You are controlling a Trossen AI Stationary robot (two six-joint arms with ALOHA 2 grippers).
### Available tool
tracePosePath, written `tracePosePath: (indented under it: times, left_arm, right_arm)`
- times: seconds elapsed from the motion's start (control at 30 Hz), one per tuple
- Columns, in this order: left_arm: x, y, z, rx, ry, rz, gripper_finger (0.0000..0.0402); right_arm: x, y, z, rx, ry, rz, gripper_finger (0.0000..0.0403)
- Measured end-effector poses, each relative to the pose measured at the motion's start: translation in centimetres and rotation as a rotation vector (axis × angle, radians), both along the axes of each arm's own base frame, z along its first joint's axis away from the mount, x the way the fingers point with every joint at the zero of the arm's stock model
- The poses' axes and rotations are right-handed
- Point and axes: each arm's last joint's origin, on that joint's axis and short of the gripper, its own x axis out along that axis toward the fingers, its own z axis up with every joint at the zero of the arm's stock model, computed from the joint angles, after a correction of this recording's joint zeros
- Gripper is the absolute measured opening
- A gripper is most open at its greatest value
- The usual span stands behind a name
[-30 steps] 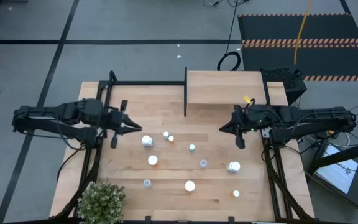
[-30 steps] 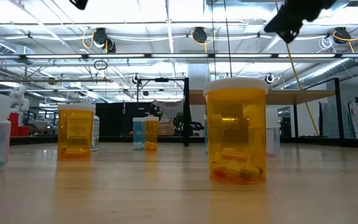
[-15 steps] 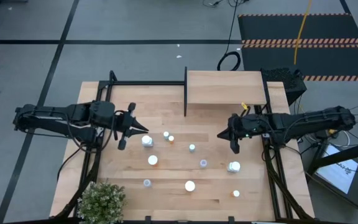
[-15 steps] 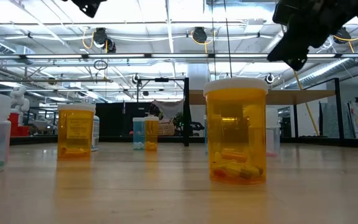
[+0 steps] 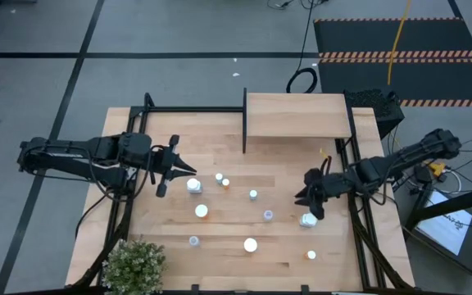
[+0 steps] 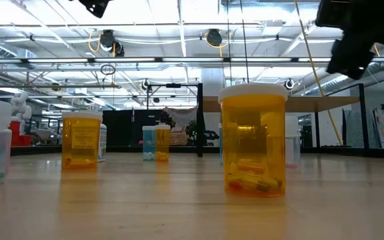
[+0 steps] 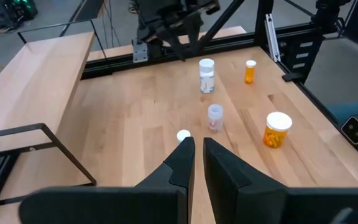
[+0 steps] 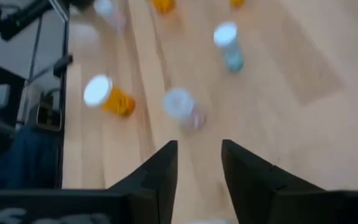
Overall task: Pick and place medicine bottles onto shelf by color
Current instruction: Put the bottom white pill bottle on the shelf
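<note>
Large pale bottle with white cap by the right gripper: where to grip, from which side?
Probably the round body just under the cap of the large pale bottle with the white cap, coming down at a slant from the right. It stands upright with nothing touching it, and the right gripper, open, hangs close beside it.

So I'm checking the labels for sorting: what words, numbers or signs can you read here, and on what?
No text can be read in any view.
Orange bottle at the left of the low view: it has a printed label, too small to read.
Big orange bottle nearest that camera: no label shows.
Bottles on the table from above: only white caps show.
</note>
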Motion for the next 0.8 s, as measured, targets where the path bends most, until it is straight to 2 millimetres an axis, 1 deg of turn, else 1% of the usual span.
tracePosePath:
  times: [0.13,0.37,0.47,0.67,0.8]
  left_arm:
    - [0.0,0.0,0.0,-0.017,0.002,0.007,0.0037]
    - [0.0,0.0,0.0,-0.027,0.005,0.011,0.0037]
    - [0.0,0.0,0.0,-0.03,0.005,0.012,0.0037]
    - [0.0,0.0,0.0,-0.031,0.006,0.013,0.0037]
    - [0.0,0.0,0.0,-0.031,0.006,0.013,0.0037]
  right_arm:
    - [-0.5,1.3,-0.2,0.053,0.037,0.027,0.0125]
    - [-1.6,3.1,0.9,0.105,0.053,0.001,0.0125]
    - [-2.1,3.7,1.1,0.105,0.069,0.029,0.0126]
    - [-2.9,4.3,0.8,0.082,0.113,0.088,0.0129]
    - [-3.1,4.4,0.6,0.061,0.122,0.111,0.0151]
